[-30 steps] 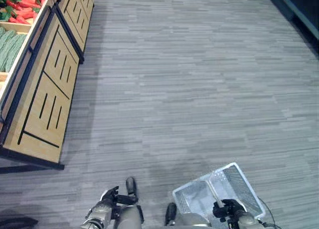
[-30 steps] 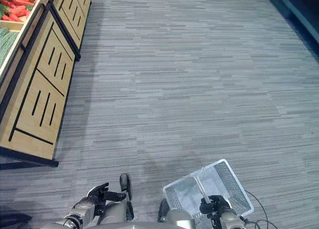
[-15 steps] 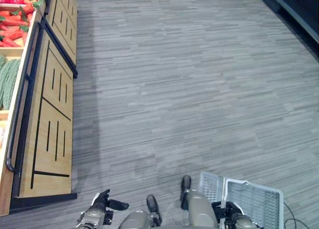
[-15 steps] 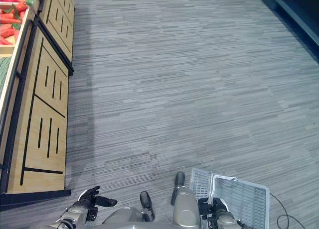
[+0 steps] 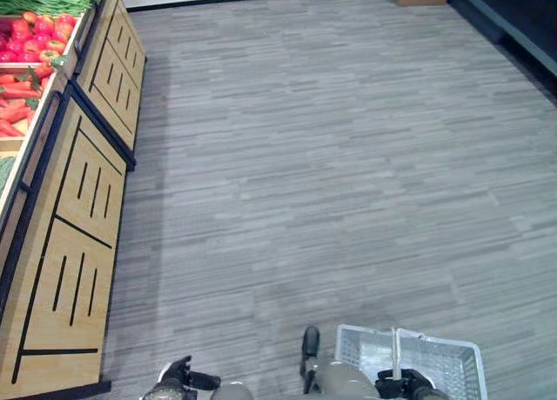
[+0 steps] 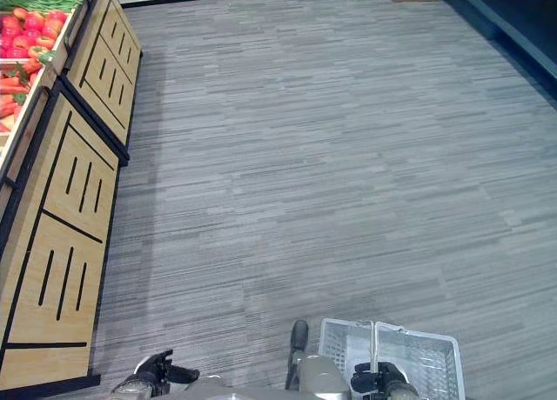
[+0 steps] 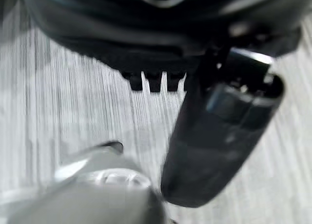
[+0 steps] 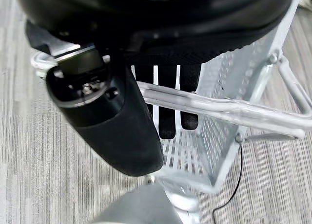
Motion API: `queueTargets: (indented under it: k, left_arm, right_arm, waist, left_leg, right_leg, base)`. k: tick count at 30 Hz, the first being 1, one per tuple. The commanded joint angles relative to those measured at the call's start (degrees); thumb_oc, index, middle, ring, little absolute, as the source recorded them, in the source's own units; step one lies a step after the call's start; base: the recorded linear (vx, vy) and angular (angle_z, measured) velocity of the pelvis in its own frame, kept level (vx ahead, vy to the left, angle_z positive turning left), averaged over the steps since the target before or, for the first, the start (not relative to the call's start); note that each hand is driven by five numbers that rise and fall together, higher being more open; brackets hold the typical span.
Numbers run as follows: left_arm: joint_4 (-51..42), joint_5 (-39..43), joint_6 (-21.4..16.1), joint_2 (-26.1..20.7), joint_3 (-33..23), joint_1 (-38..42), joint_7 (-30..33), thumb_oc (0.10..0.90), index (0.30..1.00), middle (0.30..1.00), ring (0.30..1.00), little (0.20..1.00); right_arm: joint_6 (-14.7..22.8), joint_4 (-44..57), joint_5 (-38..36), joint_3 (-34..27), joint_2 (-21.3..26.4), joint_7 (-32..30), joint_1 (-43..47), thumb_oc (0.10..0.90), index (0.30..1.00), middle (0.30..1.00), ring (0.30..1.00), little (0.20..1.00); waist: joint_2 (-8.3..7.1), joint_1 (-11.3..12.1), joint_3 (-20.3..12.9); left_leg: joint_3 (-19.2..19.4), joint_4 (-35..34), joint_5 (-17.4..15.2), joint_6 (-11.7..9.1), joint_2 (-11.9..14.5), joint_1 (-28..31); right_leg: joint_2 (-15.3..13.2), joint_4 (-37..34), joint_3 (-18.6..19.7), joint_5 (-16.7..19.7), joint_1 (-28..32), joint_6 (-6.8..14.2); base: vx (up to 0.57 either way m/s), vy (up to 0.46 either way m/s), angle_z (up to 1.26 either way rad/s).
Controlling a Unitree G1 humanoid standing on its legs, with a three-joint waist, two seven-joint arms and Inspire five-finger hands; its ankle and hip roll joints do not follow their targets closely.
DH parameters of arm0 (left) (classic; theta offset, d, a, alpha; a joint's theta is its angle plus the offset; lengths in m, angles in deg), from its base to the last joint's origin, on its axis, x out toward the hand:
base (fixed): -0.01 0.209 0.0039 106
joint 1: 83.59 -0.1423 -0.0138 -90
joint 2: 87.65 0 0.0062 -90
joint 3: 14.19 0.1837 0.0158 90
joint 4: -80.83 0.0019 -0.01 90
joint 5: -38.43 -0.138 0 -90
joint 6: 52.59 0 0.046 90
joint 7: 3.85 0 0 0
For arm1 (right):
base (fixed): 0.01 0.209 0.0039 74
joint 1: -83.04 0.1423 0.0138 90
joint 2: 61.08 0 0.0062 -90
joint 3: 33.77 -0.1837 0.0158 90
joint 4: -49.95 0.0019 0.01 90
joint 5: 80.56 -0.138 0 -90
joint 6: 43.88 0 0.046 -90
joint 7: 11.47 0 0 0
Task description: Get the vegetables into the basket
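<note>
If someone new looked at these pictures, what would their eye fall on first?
Probably the wooden produce stand along the robot's left, its bins bright with red vegetables, beside a broad grey floor. Next, the white plastic basket at lower right, its handle gripped by the right hand.

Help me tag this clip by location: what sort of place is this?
Probably a shop's produce section or a mock-up of one: wooden display stands hold red peppers and carrots, and the right hand carries a plastic shopping basket.
</note>
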Motion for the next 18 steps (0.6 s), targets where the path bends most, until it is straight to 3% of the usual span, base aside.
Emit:
queueTargets:
  k: [1, 2, 6, 8, 9, 10, 11, 12, 16, 18]
  left_arm:
    - [-0.2, 3.0, 0.7, 0.6, 1.5, 1.2, -0.3, 0.9, 1.0, 1.0, 1.0, 1.0]
    - [-0.2, 4.2, 0.9, 0.9, 1.2, 1.1, -0.3, 0.9, 1.0, 1.0, 1.0, 1.0]
    - [-0.5, 6.2, 0.7, 1.3, 0.9, 0.9, -0.5, 0.9, 1.0, 1.0, 1.0, 1.0]
    - [-0.2, 6.3, 0.6, 1.3, 1.0, 1.1, -0.6, 0.9, 1.0, 1.0, 1.0, 1.0]
    - [-0.4, 6.4, 0.6, 1.4, 0.9, 0.9, -0.7, 0.9, 1.0, 1.0, 1.0, 1.0]
    - [-0.4, 6.2, 0.6, 1.4, 0.8, 0.8, -0.6, 0.9, 1.0, 1.0, 1.0, 1.0]
    - [-0.5, 5.8, 0.5, 1.7, 1.1, 0.6, -0.7, 0.9, 1.0, 1.0, 1.0, 1.0]
    - [-0.4, 4.9, 0.4, 1.5, 1.6, 0.7, -0.9, 0.9, 1.0, 1.0, 1.0, 1.0]
    - [0.0, 4.5, 0.5, 1.0, 0.9, -0.2, -1.1, 0.9, 1.0, 1.0, 1.0, 1.0]
    - [-0.1, 2.6, 0.6, 0.0, 1.4, 0.2, -1.6, 0.9, 1.0, 1.0, 1.0, 1.0]
  right_arm:
    - [2.5, 3.4, -0.5, 2.2, 1.4, 0.8, 0.3, 0.4, 0.3, 0.3, 0.3, 0.3]
    - [2.5, 3.4, -0.6, 2.4, 1.7, 0.8, 0.1, 0.4, 0.3, 0.3, 0.3, 0.3]
    - [2.2, 2.1, -1.4, 2.2, 1.9, 0.9, 0.0, 0.4, 0.3, 0.3, 0.3, 0.3]
    - [1.9, 1.6, -1.2, 2.2, 1.9, 1.1, 0.1, 0.4, 0.3, 0.3, 0.3, 0.3]
    - [1.8, 1.5, -1.2, 2.1, 1.8, 1.2, 0.1, 0.4, 0.3, 0.3, 0.3, 0.3]
    - [1.8, 1.6, -1.2, 2.1, 1.8, 1.1, 0.0, 0.4, 0.3, 0.3, 0.3, 0.3]
    - [2.0, 1.4, -1.3, 2.3, 1.5, 0.8, -0.1, 0.4, 0.3, 0.3, 0.3, 0.3]
    - [2.3, 0.3, -1.2, 2.1, 1.2, 0.8, -0.2, 0.4, 0.3, 0.3, 0.3, 0.3]
    - [2.0, -1.5, -0.6, 2.5, -0.6, 1.5, -0.5, 0.4, 0.3, 0.3, 0.3, 0.3]
    - [1.7, -2.0, 0.5, 2.6, -1.4, 2.0, -0.5, 0.4, 0.3, 0.3, 0.3, 0.3]
  waist:
    - [0.02, -0.8, 2.8]
    - [-0.55, -0.4, 3.6]
    - [-1.27, 0.0, 4.2]
    - [-2.02, 0.0, 4.2]
    - [-2.68, 0.0, 3.5]
    - [-2.61, -0.1, 3.0]
    - [-2.11, 0.3, 2.4]
    - [-1.82, 0.4, 1.9]
    - [-2.91, 1.5, 0.0]
    - [-3.9, 1.8, -0.6]
  left_leg:
    - [1.4, -1.3, 7.6, 2.9, -2.9, 1.1]
    - [0.9, 4.6, 8.8, 2.7, -1.9, -1.4]
    - [0.2, 4.5, 7.3, 3.4, -2.9, -4.1]
    - [0.1, 0.0, 3.9, 4.4, -4.7, -6.9]
    - [0.3, -9.7, 1.6, 6.1, -6.6, -7.6]
    - [0.0, -15.1, 2.7, 5.9, -7.4, -7.8]
    - [-1.6, -24.8, 7.8, 5.3, -7.9, -8.3]
    - [-1.5, -28.8, 10.8, 4.0, -7.1, -10.7]
    - [1.3, -28.8, 10.1, 5.9, -7.9, -7.0]
    - [2.6, -25.3, 6.1, 8.1, -9.3, -6.8]
  right_leg:
    - [-1.6, 6.6, 4.1, -7.7, -0.7, 4.4]
    - [-0.7, 5.8, 3.7, -9.0, 1.3, 3.1]
    - [-0.7, 5.0, 3.4, -9.9, 3.3, 2.9]
    - [-1.7, 3.9, 2.9, -9.5, 4.1, 3.8]
    - [-3.0, 3.0, 2.4, -9.1, 3.9, 4.7]
    - [-3.1, 2.8, 2.0, -9.1, 4.0, 5.0]
    - [-2.7, 2.3, 1.3, -9.2, 5.2, 5.1]
    - [-2.4, 2.0, 0.7, -10.1, 7.6, 5.1]
    - [-4.3, 4.3, 2.8, -12.6, 10.8, 6.6]
    - [-7.0, 7.8, 4.4, -12.7, 10.4, 8.6]
  base:
    - [0.36, -0.406, 0.26]
    - [0.35, -0.398, 0.32]
    - [0.18, -0.137, 0.05]
    - [0.15, 0.002, 0.08]
    - [0.17, 0.084, 0.15]
    - [0.25, 0.166, 0.27]
    - [0.41, 0.285, 0.14]
    - [0.58, 0.416, 0.1]
    - [0.52, 0.467, -0.3]
    - [0.34, 0.445, -0.31]
